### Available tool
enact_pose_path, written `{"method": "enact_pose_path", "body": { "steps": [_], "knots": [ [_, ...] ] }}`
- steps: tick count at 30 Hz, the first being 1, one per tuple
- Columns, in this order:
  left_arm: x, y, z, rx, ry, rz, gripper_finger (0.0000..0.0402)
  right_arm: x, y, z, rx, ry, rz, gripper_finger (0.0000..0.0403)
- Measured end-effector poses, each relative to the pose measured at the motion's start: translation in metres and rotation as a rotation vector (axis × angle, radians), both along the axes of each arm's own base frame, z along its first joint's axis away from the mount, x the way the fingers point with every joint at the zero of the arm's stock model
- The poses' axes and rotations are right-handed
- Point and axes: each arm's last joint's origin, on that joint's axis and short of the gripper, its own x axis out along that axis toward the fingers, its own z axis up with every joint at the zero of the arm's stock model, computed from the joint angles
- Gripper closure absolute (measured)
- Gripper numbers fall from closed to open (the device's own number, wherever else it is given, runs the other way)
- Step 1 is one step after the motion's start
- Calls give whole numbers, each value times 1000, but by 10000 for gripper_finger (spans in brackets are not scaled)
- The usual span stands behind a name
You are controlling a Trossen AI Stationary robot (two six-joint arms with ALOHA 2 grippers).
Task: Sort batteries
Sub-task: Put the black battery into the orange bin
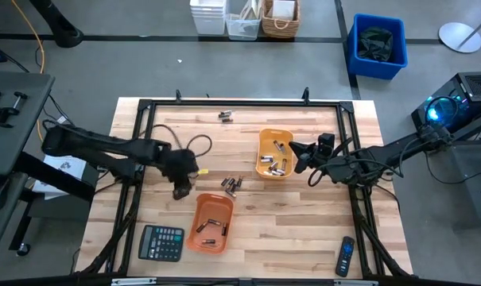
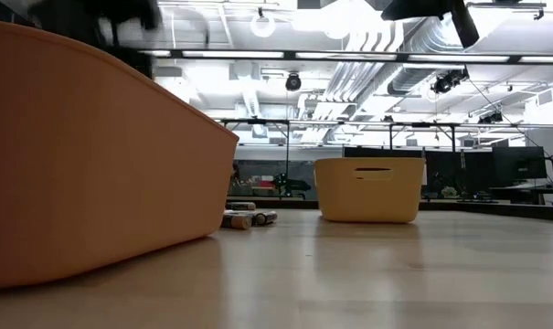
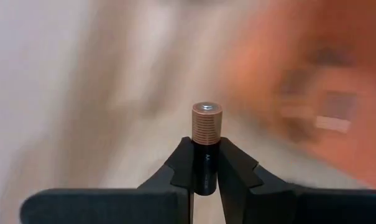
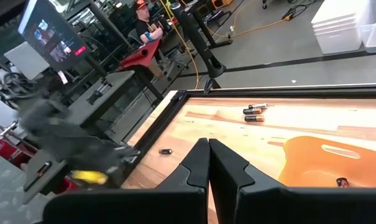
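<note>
Two orange plastic trays sit on the pale wooden bench (image 1: 304, 230): one tray near the front edge (image 1: 209, 223) and a second tray toward the right edge (image 1: 275, 152), each already holding a few cells. The left gripper (image 3: 205, 163) is clamped on a single copper-topped black cylindrical battery (image 3: 206, 134), standing upright between the pads, and in the high view it hangs over bare bench just left of the front tray. The step in hand looks like carrying this cell to a tray. To do it well, the arm should travel over the tray's rim with the cell clear of the wall, then let go low over the floor of the tray so the cell does not bounce out or roll.

The right gripper (image 4: 209, 163) waits with its fingers pressed together and nothing between them, beside the right-hand tray.

Unsorted dark metallic batteries remain: a small cluster at mid-bench (image 1: 231, 186) between the two trays, and a group of three near the back edge (image 1: 226, 116). A black calculator (image 1: 160, 242) lies at the front-left corner, just beside the front tray, and a black remote control (image 1: 346, 257) near the front-right corner. Neither blocks the path, though the calculator could be clipped by a low swing.
</note>
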Motion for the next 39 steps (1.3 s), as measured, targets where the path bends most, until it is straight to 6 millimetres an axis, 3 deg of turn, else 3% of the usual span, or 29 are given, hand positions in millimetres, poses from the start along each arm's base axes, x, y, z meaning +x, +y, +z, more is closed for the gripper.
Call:
{"method": "enact_pose_path", "body": {
  "steps": [3,7,15,22,26,29,32,36,39],
  "knots": [
    [0,-20,31,13,-169,-171,372,0,-2,-1,0,13,-3,403],
    [2,-48,50,28,-283,-346,372,1,-5,-2,5,19,-5,403],
    [28,-82,21,157,-268,-467,363,3,-10,-3,28,31,23,403],
    [44,-84,9,158,-285,-450,246,4,-10,-3,54,20,33,403],
    [36,-66,25,253,-151,-419,193,4,-10,-3,75,11,41,403],
    [24,-32,39,494,52,-262,174,4,-10,-3,77,9,42,403],
    [18,10,44,518,188,-35,170,4,-10,-3,77,9,40,403],
    [6,59,25,384,362,111,169,4,-10,-3,91,-6,26,403],
    [-7,84,5,346,492,162,168,4,-10,-3,91,-6,26,403]
  ]
}}
